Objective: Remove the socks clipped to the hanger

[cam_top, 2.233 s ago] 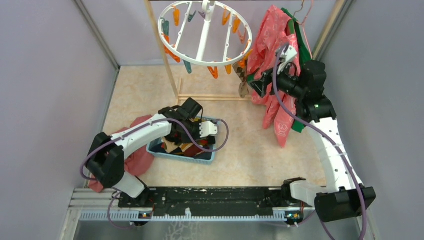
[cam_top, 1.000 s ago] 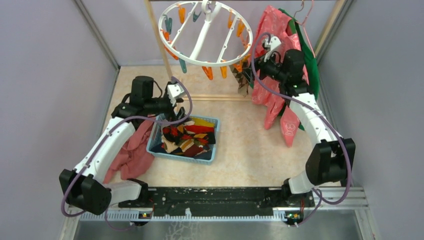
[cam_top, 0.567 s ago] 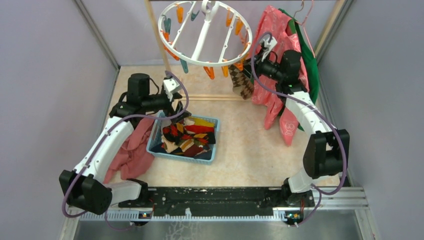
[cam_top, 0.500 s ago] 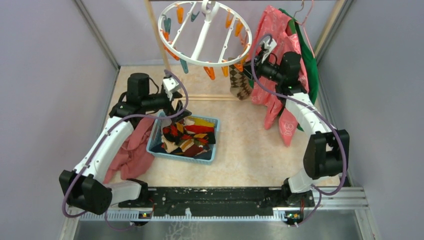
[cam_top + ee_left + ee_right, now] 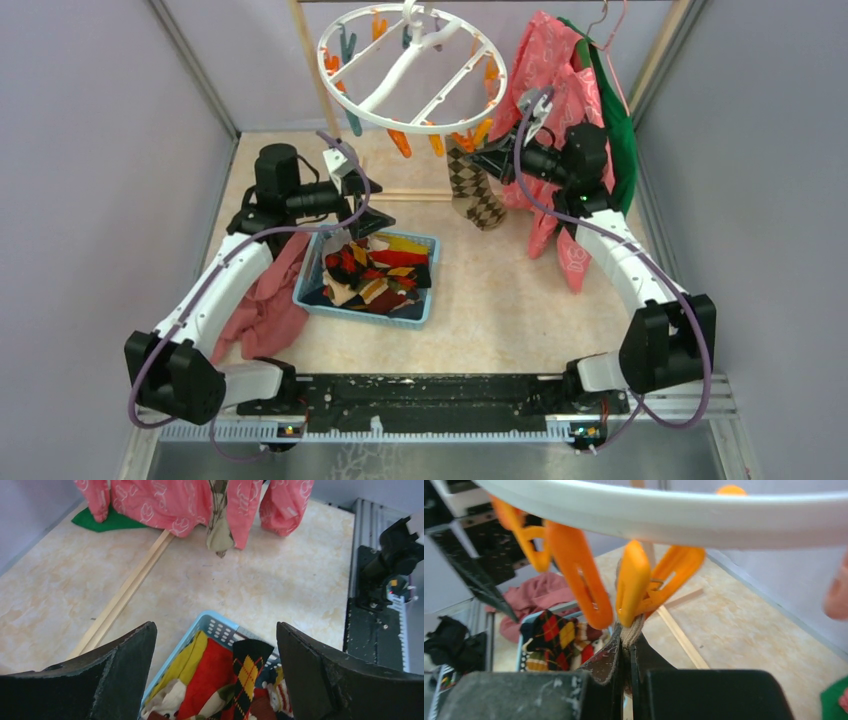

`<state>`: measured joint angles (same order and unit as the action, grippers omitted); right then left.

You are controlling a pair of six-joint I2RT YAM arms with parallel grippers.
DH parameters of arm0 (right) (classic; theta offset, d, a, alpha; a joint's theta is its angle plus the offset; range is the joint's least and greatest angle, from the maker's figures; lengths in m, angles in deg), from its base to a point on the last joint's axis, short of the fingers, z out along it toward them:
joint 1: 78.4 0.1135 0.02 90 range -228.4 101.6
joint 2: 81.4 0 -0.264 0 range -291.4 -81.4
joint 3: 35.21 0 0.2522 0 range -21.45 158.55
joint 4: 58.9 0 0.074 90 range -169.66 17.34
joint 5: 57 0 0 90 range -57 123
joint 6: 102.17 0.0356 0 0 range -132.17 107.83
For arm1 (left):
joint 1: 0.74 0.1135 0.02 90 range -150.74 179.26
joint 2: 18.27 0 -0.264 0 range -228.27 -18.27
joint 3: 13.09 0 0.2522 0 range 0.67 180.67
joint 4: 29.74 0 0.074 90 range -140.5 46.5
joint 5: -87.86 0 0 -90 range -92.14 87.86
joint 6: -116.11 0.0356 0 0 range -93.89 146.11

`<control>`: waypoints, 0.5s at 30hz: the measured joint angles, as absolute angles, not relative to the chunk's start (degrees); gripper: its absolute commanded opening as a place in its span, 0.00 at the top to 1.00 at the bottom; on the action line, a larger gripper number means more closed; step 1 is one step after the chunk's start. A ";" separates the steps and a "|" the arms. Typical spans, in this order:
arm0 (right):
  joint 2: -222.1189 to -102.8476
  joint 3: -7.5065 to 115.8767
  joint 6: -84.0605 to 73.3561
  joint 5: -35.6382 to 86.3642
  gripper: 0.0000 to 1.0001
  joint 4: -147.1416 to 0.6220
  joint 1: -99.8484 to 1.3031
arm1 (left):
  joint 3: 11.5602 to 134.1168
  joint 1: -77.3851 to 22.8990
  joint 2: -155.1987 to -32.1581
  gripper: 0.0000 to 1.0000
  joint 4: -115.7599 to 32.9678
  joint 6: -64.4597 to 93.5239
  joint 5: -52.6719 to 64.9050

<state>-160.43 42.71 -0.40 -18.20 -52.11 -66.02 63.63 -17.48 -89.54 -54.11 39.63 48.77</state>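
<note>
Two claws. The right claw [image 5: 624, 652] is clamped tight on the top of the one brown argyle sock [image 5: 472, 185] left hanging, right under its orange clip [image 5: 631, 580] on the white hanger [image 5: 674, 515]. The left claw [image 5: 212, 645] gapes wide and empty over the blue basket [image 5: 360, 315], which is heaped with socks [image 5: 375, 270]. The hanger's tipped and turned since a moment ago. A pink garment [image 5: 560, 70] hangs just behind the right arm.

The right arm [image 5: 622, 262] reaches up under the hanger's [image 5: 420, 129] rim, right gripper [image 5: 483, 160] pinched tight on a sock [image 5: 472, 188]. The left arm [image 5: 225, 285] bends lower, left of the hanger, left gripper [image 5: 368, 222] spread wide.
</note>
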 measured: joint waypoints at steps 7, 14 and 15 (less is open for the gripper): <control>-159.38 42.69 7.58 -23.11 1.00 -47.52 -61.93 | 60.42 -17.87 -91.13 0.09 -42.09 30.84 54.43; -159.66 42.67 17.94 -25.28 1.00 -38.08 -60.62 | 60.00 -21.50 -93.51 0.13 -32.49 24.42 55.92; -159.73 42.67 18.92 -25.34 1.00 -37.00 -60.49 | 60.02 -22.46 -94.00 0.14 -31.55 23.76 55.92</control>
<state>-159.73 42.67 18.92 -25.34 -37.00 -60.49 60.02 -22.46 -94.00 -31.55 23.76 55.92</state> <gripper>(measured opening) 0.022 0.890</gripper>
